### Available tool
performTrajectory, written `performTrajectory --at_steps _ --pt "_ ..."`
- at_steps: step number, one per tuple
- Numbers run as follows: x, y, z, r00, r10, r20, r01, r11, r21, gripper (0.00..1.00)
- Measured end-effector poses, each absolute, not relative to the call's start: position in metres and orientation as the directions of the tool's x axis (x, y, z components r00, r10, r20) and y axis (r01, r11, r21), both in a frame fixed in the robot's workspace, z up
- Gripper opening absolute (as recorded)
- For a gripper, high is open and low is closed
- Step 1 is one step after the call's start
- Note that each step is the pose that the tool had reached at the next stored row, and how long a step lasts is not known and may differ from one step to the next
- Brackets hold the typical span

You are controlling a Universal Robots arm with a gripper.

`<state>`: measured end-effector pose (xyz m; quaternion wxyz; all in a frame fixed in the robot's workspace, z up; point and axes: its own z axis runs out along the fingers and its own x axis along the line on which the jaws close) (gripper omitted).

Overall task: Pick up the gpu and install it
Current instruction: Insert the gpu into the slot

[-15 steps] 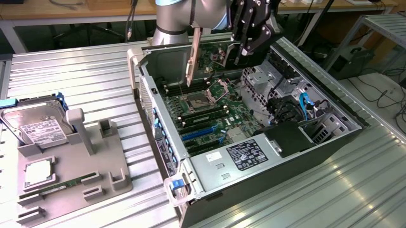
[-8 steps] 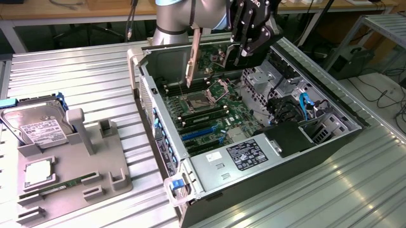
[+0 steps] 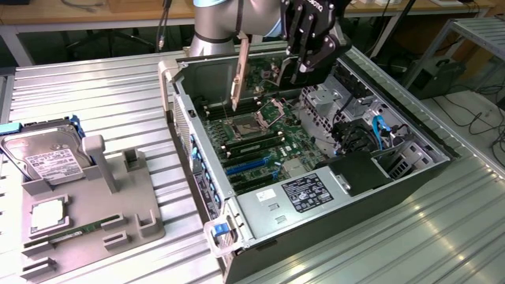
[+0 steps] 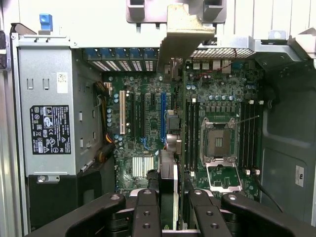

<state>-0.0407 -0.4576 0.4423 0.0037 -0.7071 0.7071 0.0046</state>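
The gpu hangs edge-on above the open computer case (image 3: 197, 171), and my gripper (image 3: 304, 72) is shut on it. Its pale metal bracket (image 3: 239, 74) points down toward the motherboard (image 3: 261, 139), near the case wall on the exterior view's left. In the wrist view the black fingers (image 4: 147, 212) clamp the thin card (image 4: 169, 190) from both sides, and its bracket end (image 4: 180, 34) lies over the case's rear edge. The card is above the board, apart from it, roughly over the blue slot (image 4: 162, 116) and its black neighbours.
A power supply (image 3: 304, 192) with a black label fills one end of the case. The open CPU socket (image 4: 217, 143) and memory slots lie beside the card. On the exterior view's left a grey fixture (image 3: 134, 219) carries a silver hard drive (image 3: 47, 160) and a green memory stick (image 3: 67, 236).
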Motion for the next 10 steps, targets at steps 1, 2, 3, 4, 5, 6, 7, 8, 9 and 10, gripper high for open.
performTrajectory --at_steps 1,2,3,4,5,6,7,8,9,10 --pt "-0.0407 -0.4576 0.4420 0.000 -1.000 -0.012 -1.000 0.000 0.001 0.27" --pt "-0.0407 -0.4576 0.4417 0.001 -1.000 -0.012 -1.000 -0.001 0.001 0.27" --pt "-0.0407 -0.4576 0.4412 0.001 -1.000 -0.012 -1.000 -0.001 0.001 0.27" --pt "-0.0407 -0.4576 0.4406 0.002 -1.000 -0.012 -1.000 -0.002 0.001 0.27" --pt "-0.0407 -0.4576 0.4402 0.002 -1.000 -0.012 -1.000 -0.002 0.001 0.27" --pt "-0.0407 -0.4576 0.4400 0.003 -1.000 -0.012 -1.000 -0.003 0.001 0.27" --pt "-0.0407 -0.4576 0.4397 0.003 -1.000 -0.012 -1.000 -0.003 0.001 0.27" --pt "-0.0407 -0.4576 0.4394 0.003 -1.000 -0.012 -1.000 -0.003 0.001 0.27" --pt "-0.0407 -0.4576 0.4391 0.003 -1.000 -0.012 -1.000 -0.003 0.001 0.27" --pt "-0.0407 -0.4576 0.4388 0.004 -1.000 -0.012 -1.000 -0.004 0.001 0.27"
